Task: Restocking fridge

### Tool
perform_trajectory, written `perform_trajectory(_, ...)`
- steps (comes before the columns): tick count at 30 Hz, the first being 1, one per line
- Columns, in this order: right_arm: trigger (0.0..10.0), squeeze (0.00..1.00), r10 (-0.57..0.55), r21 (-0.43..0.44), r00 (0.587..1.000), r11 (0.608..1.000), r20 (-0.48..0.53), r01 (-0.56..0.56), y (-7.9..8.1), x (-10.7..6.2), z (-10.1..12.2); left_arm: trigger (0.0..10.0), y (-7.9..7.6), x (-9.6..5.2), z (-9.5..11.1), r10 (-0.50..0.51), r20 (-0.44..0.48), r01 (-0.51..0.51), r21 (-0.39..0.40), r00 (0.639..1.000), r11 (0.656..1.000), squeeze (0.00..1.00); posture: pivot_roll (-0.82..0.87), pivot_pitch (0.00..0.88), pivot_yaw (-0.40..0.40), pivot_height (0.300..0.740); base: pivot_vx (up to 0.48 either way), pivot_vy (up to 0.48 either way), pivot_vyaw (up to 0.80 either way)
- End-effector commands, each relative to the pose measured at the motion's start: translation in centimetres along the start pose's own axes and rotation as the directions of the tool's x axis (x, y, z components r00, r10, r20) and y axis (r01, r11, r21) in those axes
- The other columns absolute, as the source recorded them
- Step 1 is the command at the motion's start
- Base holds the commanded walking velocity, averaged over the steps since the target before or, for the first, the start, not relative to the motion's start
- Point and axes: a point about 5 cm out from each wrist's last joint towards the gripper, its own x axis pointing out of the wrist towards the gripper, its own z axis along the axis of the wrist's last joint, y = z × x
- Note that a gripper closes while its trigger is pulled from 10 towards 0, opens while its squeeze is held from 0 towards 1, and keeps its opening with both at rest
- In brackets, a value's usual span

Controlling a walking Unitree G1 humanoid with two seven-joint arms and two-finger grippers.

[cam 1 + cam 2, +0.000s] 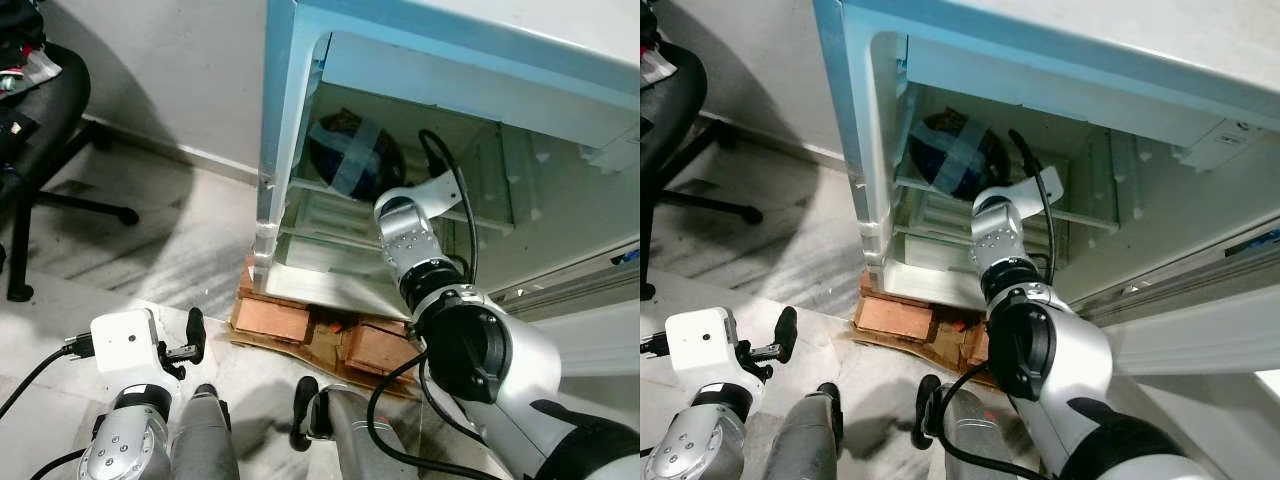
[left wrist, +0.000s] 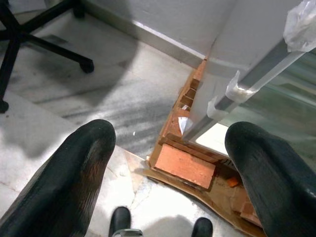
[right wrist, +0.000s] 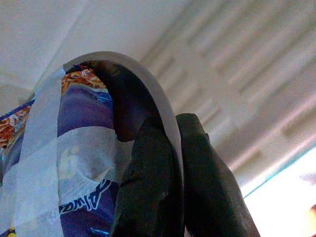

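A dark bowl (image 1: 345,150) holding a purple snack packet (image 3: 84,143), strapped with pale tape, is held above a glass shelf (image 1: 480,215) inside the open fridge (image 1: 855,150). My right arm reaches into the fridge. My right gripper (image 3: 173,128) is shut on the bowl's grey rim (image 3: 143,84), which sits pinched between the two black fingers. My left gripper (image 2: 168,163) hangs low outside the fridge, open and holding nothing, above the floor by the fridge's front corner.
The fridge stands on red bricks (image 1: 275,320) and cardboard. A black office chair (image 1: 40,130) with a wheeled base is on the left. The fridge door (image 1: 580,290) swings out on the right. Marble floor (image 1: 170,230) lies between chair and fridge.
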Motion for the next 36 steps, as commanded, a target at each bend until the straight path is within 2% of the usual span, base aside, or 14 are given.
perform_trajectory(1,10.0,0.0,-0.012,-0.066,0.998,0.998,0.061,0.016,0.0,0.3,1.5,10.0,-0.1,-0.6,-0.2,0.012,-0.017,-0.012,0.002,1.0,1.0,0.0,0.28,0.365,-0.192,0.74,0.0,0.0,0.0)
perform_trajectory(4,10.0,0.0,-0.017,-0.108,0.996,0.994,0.088,0.027,0.1,0.4,2.2,10.0,-0.2,-0.7,-0.2,0.016,-0.02,-0.016,-0.001,1.0,1.0,0.0,0.28,0.37,-0.194,0.74,0.0,0.0,0.0)
perform_trajectory(7,10.0,0.0,-0.01,-0.096,0.996,0.995,0.089,0.018,0.3,0.4,2.3,10.0,-0.2,-0.8,-0.2,0.017,-0.02,-0.017,-0.003,1.0,1.0,0.0,0.28,0.377,-0.196,0.74,0.0,0.0,0.0)
perform_trajectory(8,10.0,0.87,-0.01,-0.102,0.996,0.995,0.093,0.019,0.4,0.4,2.4,10.0,-0.2,-0.8,-0.2,0.019,-0.021,-0.019,-0.004,1.0,1.0,0.0,0.28,0.383,-0.196,0.74,0.0,0.0,0.0)
perform_trajectory(9,10.0,0.96,-0.007,-0.104,0.995,0.994,0.095,0.017,0.8,0.4,2.5,10.0,-0.2,-0.9,-0.2,0.023,-0.022,-0.023,-0.006,0.999,1.0,0.0,0.28,0.389,-0.197,0.74,0.0,0.0,0.0)
perform_trajectory(10,10.0,1.0,-0.009,-0.116,0.995,0.993,0.099,0.021,1.0,0.4,2.5,10.0,-0.1,-0.9,-0.1,0.026,-0.023,-0.026,-0.007,0.999,1.0,0.0,0.28,0.392,-0.199,0.74,0.0,0.0,0.0)
perform_trajectory(15,10.0,1.0,-0.004,-0.115,0.996,0.993,0.093,0.014,1.4,0.3,2.4,10.0,-0.1,-1.0,-0.1,0.034,-0.025,-0.034,-0.009,0.999,0.999,0.0,0.27,0.395,-0.203,0.74,0.0,0.0,0.0)
perform_trajectory(20,10.0,1.0,-0.004,-0.076,0.997,0.997,0.078,0.01,1.2,0.3,2.2,10.0,-0.1,-0.6,-0.1,0.037,-0.021,-0.037,-0.007,0.999,0.999,0.0,0.27,0.386,-0.204,0.74,0.0,0.0,0.0)
perform_trajectory(26,10.0,1.0,0.069,-0.096,0.994,0.993,0.083,-0.061,1.9,0.4,2.7,10.0,0.0,0.2,0.1,0.035,-0.003,-0.035,0.004,0.999,0.999,0.0,0.27,0.361,-0.198,0.74,0.0,0.0,0.0)
perform_trajectory(28,10.0,1.0,0.089,-0.124,0.992,0.989,0.086,-0.078,2.1,0.4,2.9,10.0,0.0,0.6,0.2,0.035,0.004,-0.035,0.008,0.999,0.999,0.0,0.26,0.345,-0.195,0.74,0.0,0.0,0.0)
perform_trajectory(30,10.0,1.0,0.119,-0.19,0.988,0.977,0.094,-0.1,2.2,0.4,3.2,10.0,0.1,1.2,0.4,0.034,0.016,-0.034,0.012,0.999,0.999,0.0,0.26,0.327,-0.19,0.74,0.0,0.0,0.0)
perform_trajectory(31,10.0,1.0,0.119,-0.19,0.988,0.977,0.094,-0.1,2.2,0.4,3.2,10.0,0.1,1.2,0.4,0.034,0.016,-0.034,0.012,0.999,0.999,0.0,0.26,0.327,-0.19,0.74,0.0,0.0,0.0)
perform_trajectory(33,10.0,1.0,0.163,-0.255,0.982,0.958,0.101,-0.133,2.1,0.5,3.8,10.0,0.1,2.0,0.7,0.026,0.033,-0.027,0.02,0.999,0.999,0.0,0.25,0.296,-0.177,0.74,0.0,0.0,0.0)
perform_trajectory(36,10.0,1.0,0.19,-0.303,0.976,0.941,0.108,-0.149,2.0,0.6,4.3,10.0,0.0,2.7,0.9,0.017,0.045,-0.018,0.03,0.999,0.999,0.0,0.24,0.282,-0.17,0.74,0.0,0.0,0.0)
